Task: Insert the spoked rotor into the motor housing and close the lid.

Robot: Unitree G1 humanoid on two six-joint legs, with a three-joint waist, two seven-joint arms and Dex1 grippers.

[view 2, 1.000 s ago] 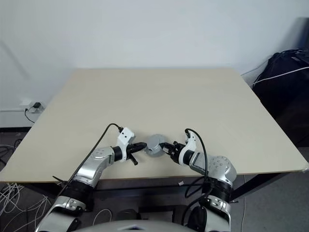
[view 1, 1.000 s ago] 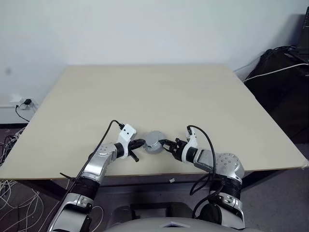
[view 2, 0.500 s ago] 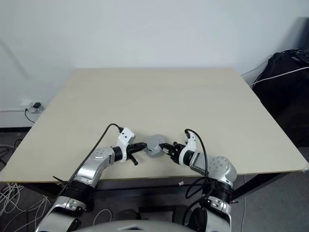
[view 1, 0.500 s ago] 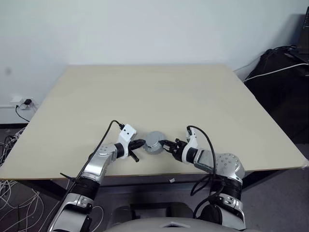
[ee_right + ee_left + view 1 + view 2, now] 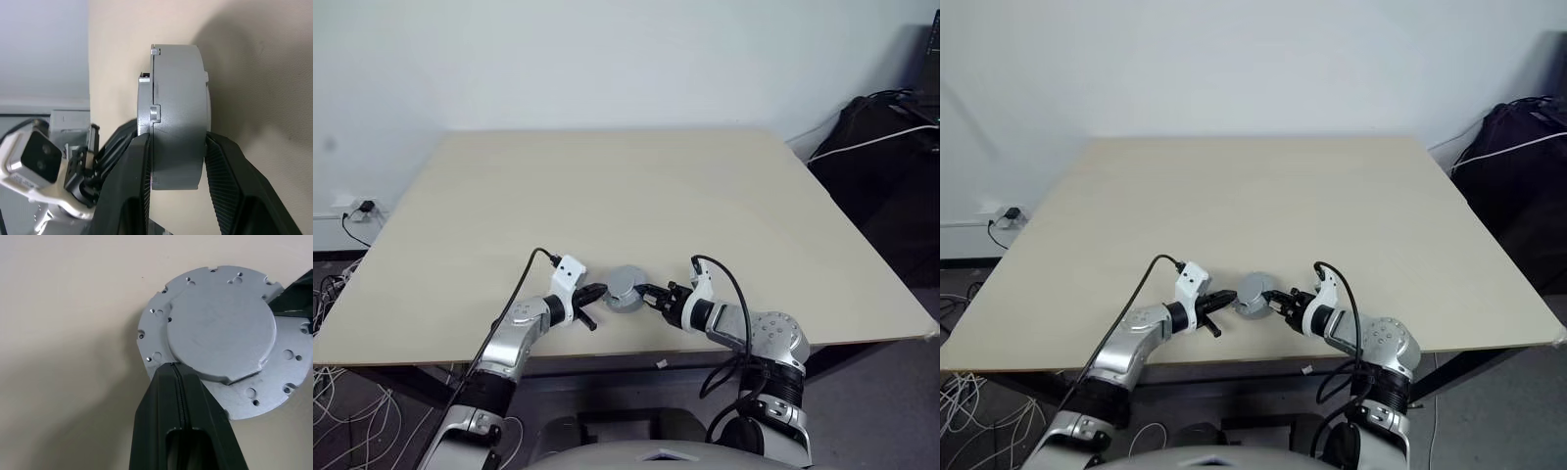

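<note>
Grey motor housing (image 5: 626, 288) just above the table (image 5: 636, 196), pinched by my right gripper (image 5: 648, 294).
My left gripper (image 5: 598, 291), jaws pressed together, touches its top.

A bare lab or office workroom, as I see it.
I stand at a plain beige table (image 5: 636, 186) set against a blank white wall (image 5: 607, 59); left of the table a wall socket (image 5: 357, 208) feeds loose cables (image 5: 333, 294), and right of it lies dark gear (image 5: 891, 147).

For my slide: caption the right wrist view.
Right gripper clamps the closed motor assembly top and bottom just above the table, left gripper alongside.
</note>
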